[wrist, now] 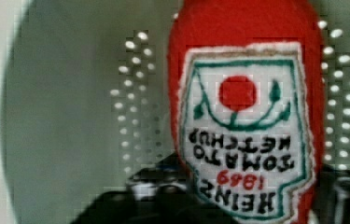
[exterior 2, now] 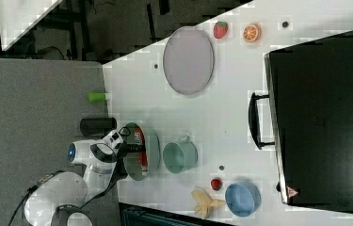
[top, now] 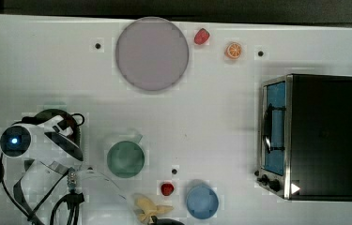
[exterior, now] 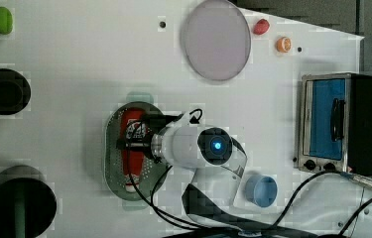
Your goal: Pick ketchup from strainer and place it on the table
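Note:
The ketchup (exterior: 133, 124), a red bottle with a white label, lies lengthwise in the pale green perforated strainer (exterior: 111, 148) on the white table (top: 211, 117). My gripper (exterior: 136, 144) reaches down into the strainer across the bottle's middle. In the wrist view the ketchup (wrist: 242, 116) stands close up, with the dark fingers (wrist: 156, 184) closing on both of its sides and the strainer (wrist: 70, 116) wall behind. The right view has the ketchup (exterior 2: 140, 141) still resting inside the strainer (exterior 2: 153, 146). The arm hides part of the bottle.
A green cup (top: 126, 158) stands just beside the strainer. A blue cup (top: 202, 201), a strawberry (top: 166, 189) and a banana (top: 150, 208) lie nearby. A grey plate (top: 151, 53), a toaster oven (top: 314, 136) and two black round objects (exterior: 4, 91) also stand on the table.

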